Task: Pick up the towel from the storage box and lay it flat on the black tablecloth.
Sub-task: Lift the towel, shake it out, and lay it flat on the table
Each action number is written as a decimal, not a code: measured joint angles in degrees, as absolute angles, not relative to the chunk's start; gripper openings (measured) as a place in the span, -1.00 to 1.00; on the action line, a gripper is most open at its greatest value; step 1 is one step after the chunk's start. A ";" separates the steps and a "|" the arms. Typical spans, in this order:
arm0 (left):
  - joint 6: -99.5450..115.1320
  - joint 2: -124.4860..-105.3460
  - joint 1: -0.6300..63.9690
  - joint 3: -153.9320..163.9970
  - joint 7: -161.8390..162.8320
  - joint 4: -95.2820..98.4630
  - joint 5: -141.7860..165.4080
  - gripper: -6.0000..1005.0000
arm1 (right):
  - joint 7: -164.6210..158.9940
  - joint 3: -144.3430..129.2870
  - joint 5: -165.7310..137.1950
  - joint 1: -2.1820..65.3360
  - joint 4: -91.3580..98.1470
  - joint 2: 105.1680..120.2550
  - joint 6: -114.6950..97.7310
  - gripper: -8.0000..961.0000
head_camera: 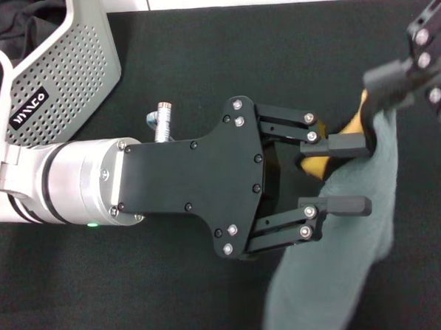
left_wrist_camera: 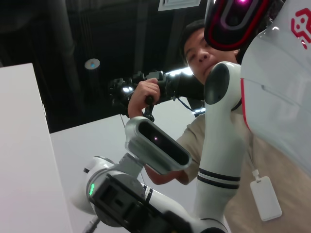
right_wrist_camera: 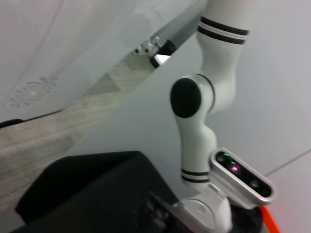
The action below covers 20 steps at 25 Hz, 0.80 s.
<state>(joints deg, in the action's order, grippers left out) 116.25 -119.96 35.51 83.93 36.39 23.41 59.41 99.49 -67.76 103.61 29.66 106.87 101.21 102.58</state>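
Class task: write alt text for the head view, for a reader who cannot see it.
The towel, grey-green with a yellow-orange reverse, hangs above the black tablecloth, pinched at its top edge by the right gripper in the upper right corner. The left gripper reaches in from the left, fingers open on either side of the towel's edge. The storage box sits at upper left.

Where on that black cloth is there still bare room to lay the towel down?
The black tablecloth is bare along the far side, between the storage box and the right gripper. Another bare patch lies on the near left, below the left arm. The middle is crowded: the left gripper stands open at the hanging towel, which the right gripper holds up.
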 joint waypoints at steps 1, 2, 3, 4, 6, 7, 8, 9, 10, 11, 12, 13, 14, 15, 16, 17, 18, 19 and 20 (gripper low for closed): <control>116.25 -119.96 35.48 83.93 36.39 23.28 59.45 -0.34 | 99.49 -67.17 103.62 29.54 106.88 101.36 102.57 -0.93; 116.25 -119.97 35.40 83.93 36.38 23.14 59.49 -0.34 | 99.49 -66.27 103.62 29.24 106.87 101.63 102.56 -0.93; 116.25 -119.99 35.32 83.94 36.34 23.01 59.52 -0.34 | 99.49 -65.60 103.62 28.98 106.87 101.81 102.56 -0.93; 116.24 -120.01 35.18 83.94 36.22 22.84 59.53 -0.34 | 99.49 -64.90 103.63 28.60 106.87 101.94 102.56 -0.93; 116.23 -120.05 34.83 83.94 36.03 22.59 59.53 -0.34 | 100.13 -63.58 103.77 27.47 106.82 102.21 102.55 -0.93; 116.22 -120.07 34.67 83.91 36.01 22.43 59.46 -0.34 | 100.46 -63.28 103.82 27.13 106.79 102.31 102.55 -0.93; 116.21 -120.09 34.49 83.81 36.00 22.23 59.36 -0.34 | 101.10 -62.82 104.06 26.61 106.72 102.52 102.53 -0.93; 116.21 -120.11 34.40 83.68 35.98 21.90 59.27 -0.34 | 101.65 -62.46 104.13 26.12 106.64 102.78 102.52 -0.93; 116.20 -120.13 34.36 83.59 35.96 21.64 59.20 -0.34 | 102.12 -62.17 104.14 25.72 106.56 103.06 102.52 -0.93; 116.20 -120.15 34.35 83.52 35.94 21.46 59.14 -0.34 | 102.40 -62.07 104.15 25.39 106.54 103.27 102.53 -0.93; 116.17 -120.17 34.27 83.46 35.87 21.34 59.10 -0.34 | 102.51 -62.30 104.15 25.18 106.57 103.28 102.53 -0.93; 116.13 -120.19 34.12 83.33 35.66 21.27 58.89 -0.34 | 102.57 -62.65 104.15 25.04 106.64 103.23 102.54 -0.93; 116.08 -120.22 33.87 83.21 35.24 21.13 58.46 -0.34 | 102.62 -63.17 104.16 24.99 106.78 103.11 102.54 -0.93; 116.05 -120.22 33.60 83.14 34.74 21.00 57.74 -0.34 | 102.76 -63.86 104.11 24.89 106.97 102.90 102.56 -0.93; 116.03 -120.22 33.18 83.09 34.14 20.78 56.58 -0.34 | 102.85 -64.25 104.03 24.80 107.12 102.80 102.57 -0.93; 116.02 -120.18 32.62 83.06 33.67 20.59 55.11 -0.34 | 102.96 -64.63 103.87 24.68 107.38 102.74 102.57 -0.93; 116.02 -120.16 32.17 83.06 33.39 20.49 53.79 -0.34 | 103.00 -64.92 103.72 24.47 107.74 102.72 102.58 -0.93; 116.02 -120.10 31.79 83.06 33.31 20.49 52.77 -0.34 | 103.04 -65.14 103.70 24.23 108.18 102.70 102.58 -0.93; 116.02 -120.04 31.34 83.06 33.26 20.54 51.58 -0.34 | 103.07 -65.32 103.68 24.03 108.53 102.70 102.59 -0.93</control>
<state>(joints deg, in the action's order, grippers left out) 116.02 -120.04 31.34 83.06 33.26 20.54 51.58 103.07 -65.32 103.68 24.03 108.53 102.70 102.59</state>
